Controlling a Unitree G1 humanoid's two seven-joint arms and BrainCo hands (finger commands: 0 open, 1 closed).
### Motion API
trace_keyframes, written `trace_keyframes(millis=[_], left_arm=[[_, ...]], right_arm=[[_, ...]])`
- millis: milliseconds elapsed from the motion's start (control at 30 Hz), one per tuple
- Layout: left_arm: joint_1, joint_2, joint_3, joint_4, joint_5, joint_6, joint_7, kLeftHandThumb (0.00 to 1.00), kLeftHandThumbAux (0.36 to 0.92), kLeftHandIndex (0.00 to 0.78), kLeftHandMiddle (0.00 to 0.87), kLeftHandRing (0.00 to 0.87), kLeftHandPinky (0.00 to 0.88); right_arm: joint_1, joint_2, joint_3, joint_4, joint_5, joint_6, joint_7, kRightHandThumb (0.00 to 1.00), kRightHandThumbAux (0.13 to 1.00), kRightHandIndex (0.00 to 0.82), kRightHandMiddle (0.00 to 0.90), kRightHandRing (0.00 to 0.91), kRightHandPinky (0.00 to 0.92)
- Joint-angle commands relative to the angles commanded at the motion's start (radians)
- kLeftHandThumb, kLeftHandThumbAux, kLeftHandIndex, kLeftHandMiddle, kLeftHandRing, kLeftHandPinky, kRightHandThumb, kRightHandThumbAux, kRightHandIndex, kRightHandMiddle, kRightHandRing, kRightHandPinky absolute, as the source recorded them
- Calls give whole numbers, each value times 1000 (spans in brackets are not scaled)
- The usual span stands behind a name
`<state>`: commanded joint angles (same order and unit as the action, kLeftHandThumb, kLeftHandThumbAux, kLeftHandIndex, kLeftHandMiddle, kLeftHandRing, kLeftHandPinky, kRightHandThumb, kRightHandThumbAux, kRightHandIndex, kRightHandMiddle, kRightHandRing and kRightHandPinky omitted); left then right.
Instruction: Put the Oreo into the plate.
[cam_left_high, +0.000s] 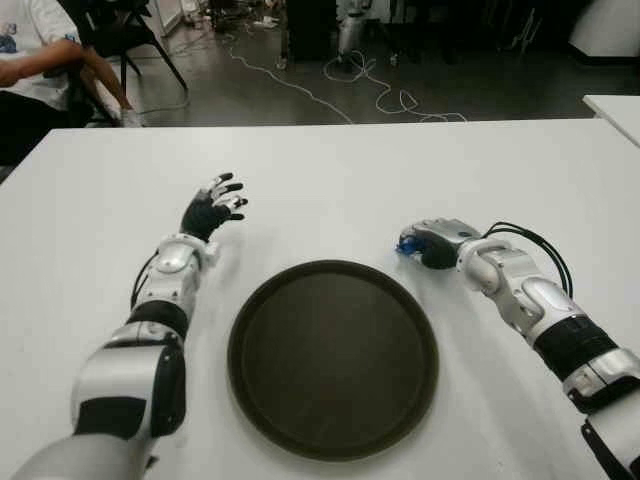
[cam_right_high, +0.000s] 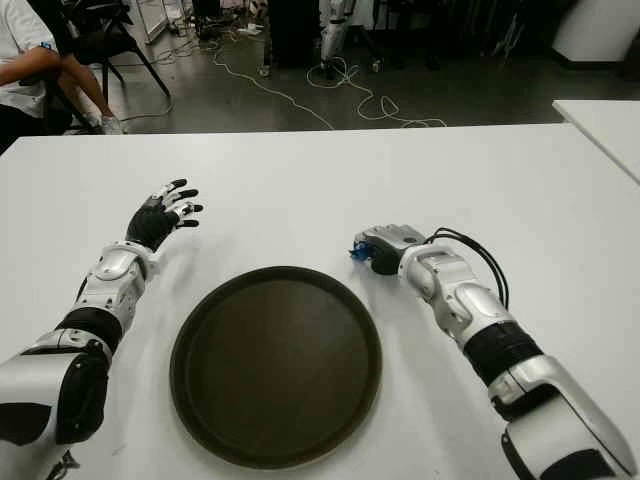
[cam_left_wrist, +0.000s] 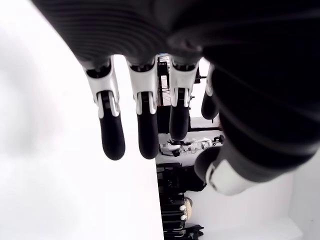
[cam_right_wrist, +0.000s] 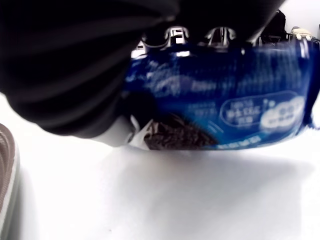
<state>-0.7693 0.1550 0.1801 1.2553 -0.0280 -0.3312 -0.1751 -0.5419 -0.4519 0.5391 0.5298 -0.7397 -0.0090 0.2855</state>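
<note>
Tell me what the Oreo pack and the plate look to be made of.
Oreo pack, gripped by the right hand: glossy blue printed plastic film, judging by its sheen and creases. Plate: dark brown, matte, smooth with a raised rim; probably plastic, though the look leaves it open. The left hand is open, left of the plate.

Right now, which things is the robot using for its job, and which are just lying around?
For the job:
- Oreo packet, blue, gripped in the right hand just past the plate's rim
- plate, dark, round, nothing in it

Just around:
- left hand, fingers spread, holding nothing, left of the plate
- white table
- cables on the floor
- a seated person, far left
</note>
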Motion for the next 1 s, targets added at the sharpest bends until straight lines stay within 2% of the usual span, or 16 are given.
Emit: trace_keyframes(millis=[67, 133, 433, 1000], left_arm=[[1, 0, 0, -1, 0, -2, 2, 71, 736, 115, 201, 261, 345], [1, 0, 0, -1, 1, -2, 3, 74, 738, 116, 201, 260, 341], [-1, -1, -3, -1, 3, 3, 5, 89, 731, 117, 203, 262, 342], [0, -2, -2, -1, 1, 4, 2, 83, 707, 118, 203, 260, 342]], right_arm=[[1, -2, -1, -3, 0, -1, -2, 818, 694, 354, 486, 468, 408], [1, -3, -1, -4, 0, 0, -1, 828, 684, 395, 477, 471, 416], [0, -7, -6, -1, 4, -1, 0, 819, 694, 355, 488, 475, 421], [17, -19, -32, -53, 8, 1, -6, 820, 692, 373, 477, 475, 402]])
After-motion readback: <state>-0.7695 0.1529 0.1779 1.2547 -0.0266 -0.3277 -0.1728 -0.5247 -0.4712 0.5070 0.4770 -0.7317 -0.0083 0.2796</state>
